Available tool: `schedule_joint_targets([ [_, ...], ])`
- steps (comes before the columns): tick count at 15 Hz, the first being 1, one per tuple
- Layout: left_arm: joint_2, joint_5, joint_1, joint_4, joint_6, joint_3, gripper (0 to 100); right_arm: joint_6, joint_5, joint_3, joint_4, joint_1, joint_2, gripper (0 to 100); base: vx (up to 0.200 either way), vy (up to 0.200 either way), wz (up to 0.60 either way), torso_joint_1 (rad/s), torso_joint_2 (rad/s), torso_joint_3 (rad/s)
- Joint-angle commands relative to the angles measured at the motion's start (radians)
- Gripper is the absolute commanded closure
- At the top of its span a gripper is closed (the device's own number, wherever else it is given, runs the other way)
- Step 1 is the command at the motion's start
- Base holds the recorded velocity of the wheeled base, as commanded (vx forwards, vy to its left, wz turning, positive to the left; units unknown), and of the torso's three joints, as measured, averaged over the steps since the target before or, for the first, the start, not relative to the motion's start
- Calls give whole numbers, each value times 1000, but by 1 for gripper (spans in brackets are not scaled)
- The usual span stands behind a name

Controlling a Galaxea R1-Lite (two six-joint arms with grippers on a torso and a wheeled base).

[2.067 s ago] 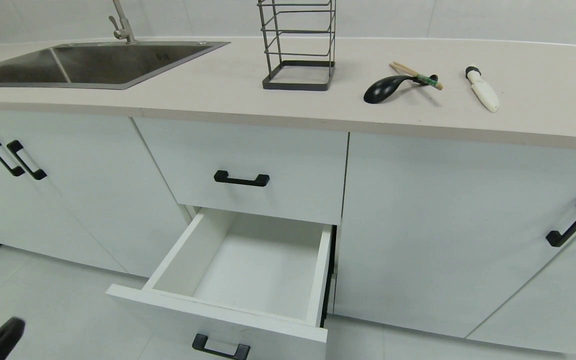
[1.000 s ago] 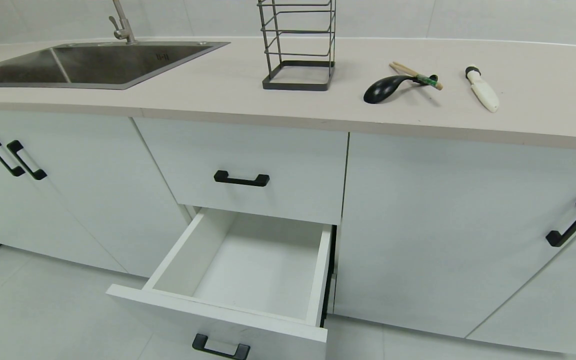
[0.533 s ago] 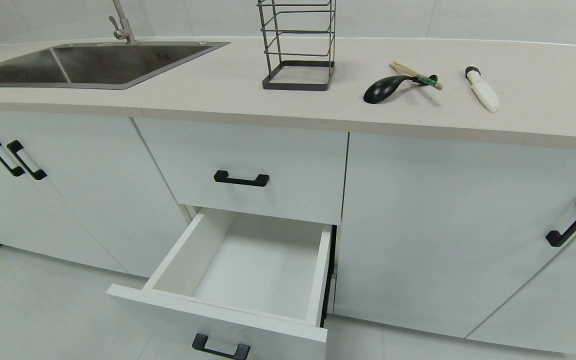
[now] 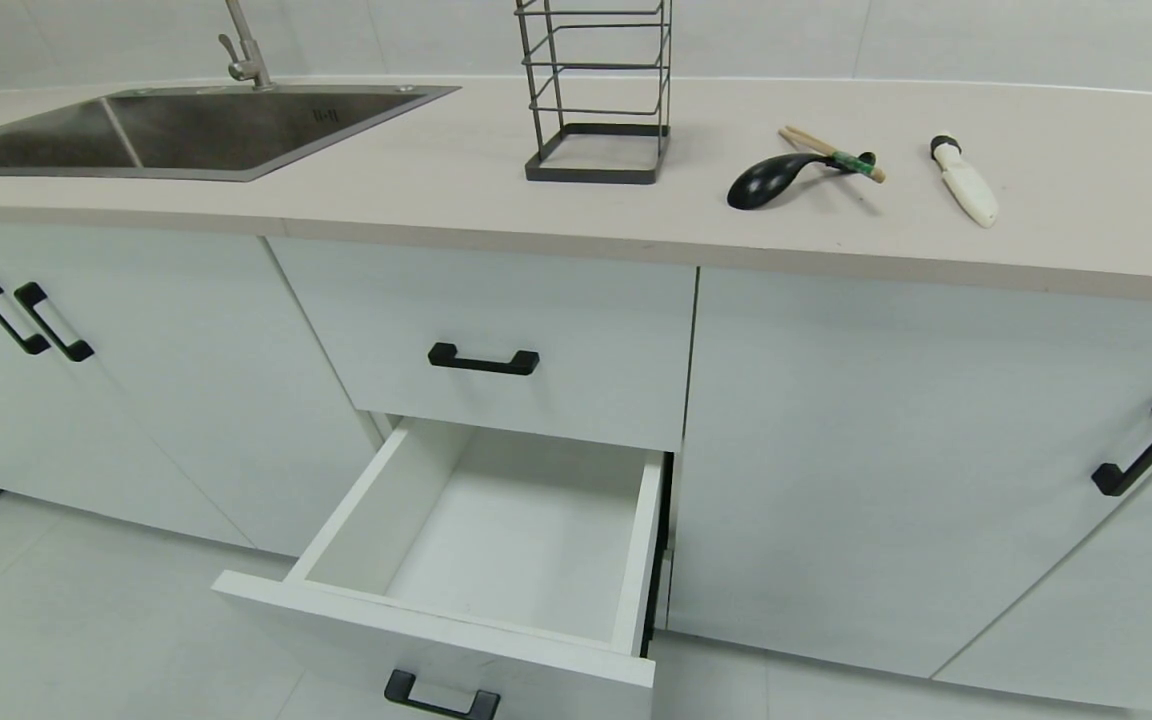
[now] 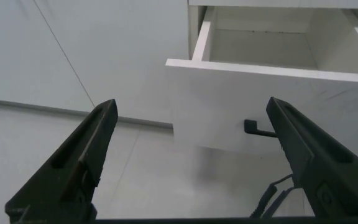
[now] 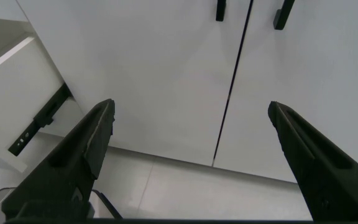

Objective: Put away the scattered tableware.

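On the counter's right part lie a black spoon (image 4: 768, 179), a pair of wooden chopsticks (image 4: 829, 151) resting across its handle, and a white knife with a black end (image 4: 966, 182). Below the counter's middle the lower drawer (image 4: 626, 560) stands pulled out, white inside with nothing in it. My left gripper (image 5: 191, 121) hangs low in front of that drawer (image 5: 263, 96), open and holding nothing. My right gripper (image 6: 191, 121) is open too, low before the white cabinet doors (image 6: 166, 68) to the right of the drawer.
A black wire rack (image 4: 597, 95) stands at the counter's middle back. A steel sink (image 4: 186, 125) with a tap (image 4: 246, 45) is at the left. The upper drawer (image 4: 483, 357) is closed. Cabinet doors with black handles (image 4: 1143, 442) flank the drawers. Grey floor lies below.
The dark gripper tip at the head view's lower left corner 2.1 s ago has dropped out of that view. The head view has shifted very slightly; the tableware has not moved.
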Motion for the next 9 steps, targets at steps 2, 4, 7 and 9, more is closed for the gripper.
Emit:
schedule_joint_targets([
  [2, 2, 1, 0, 2, -2, 0, 0, 0, 1, 0, 0, 0, 1, 0, 200, 0, 0, 2, 0, 5],
  [4, 2, 1, 0, 2, -5, 0, 0, -2, 1, 0, 0, 0, 1, 0, 0, 0, 0, 0, 0, 0],
  [7, 2, 1, 0, 2, -36, 0, 0, 0, 1, 0, 0, 0, 1, 0, 0, 0, 0, 0, 0, 0],
  [9, 2, 2, 0, 2, -53, 0, 0, 1, 1, 0, 0, 0, 1, 0, 0, 0, 600, -5, -2, 2],
])
